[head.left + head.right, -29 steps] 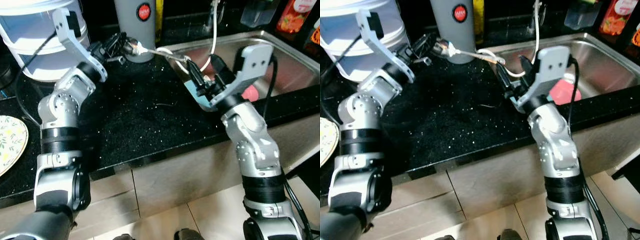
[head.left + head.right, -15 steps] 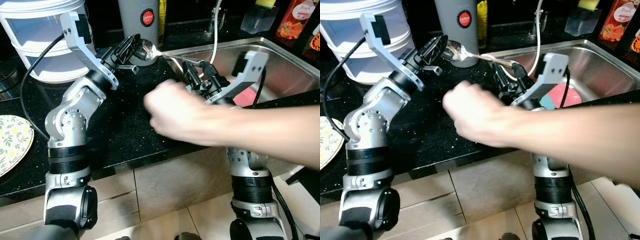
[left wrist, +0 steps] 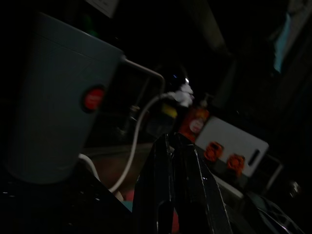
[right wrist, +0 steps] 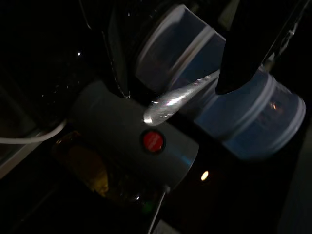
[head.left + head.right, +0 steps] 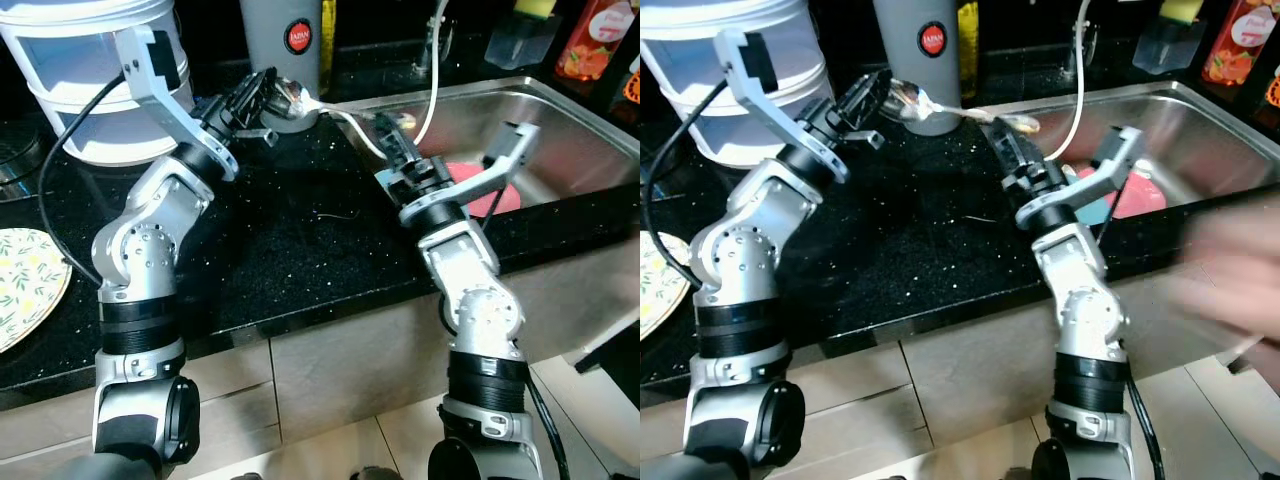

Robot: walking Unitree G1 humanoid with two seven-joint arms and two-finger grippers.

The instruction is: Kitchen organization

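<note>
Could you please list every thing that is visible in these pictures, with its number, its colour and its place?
grey cup: one, grey with a red round label, at the back of the counter.
spoon: one, silver, in front of the grey cup, at the left gripper's tips.
white container: one, white with clear bluish walls, back left of the counter.
plate: one, pale with a floral pattern, far left of the counter.
counter: one, black, speckled.
sink: one, steel, on the right.
pink item: one, in the sink; what it is I cannot tell.
red bottle: one, behind the sink.
white cable: one, hanging over the sink.
left gripper: black, at the spoon.
right gripper: black, at the sink's left edge.
</note>
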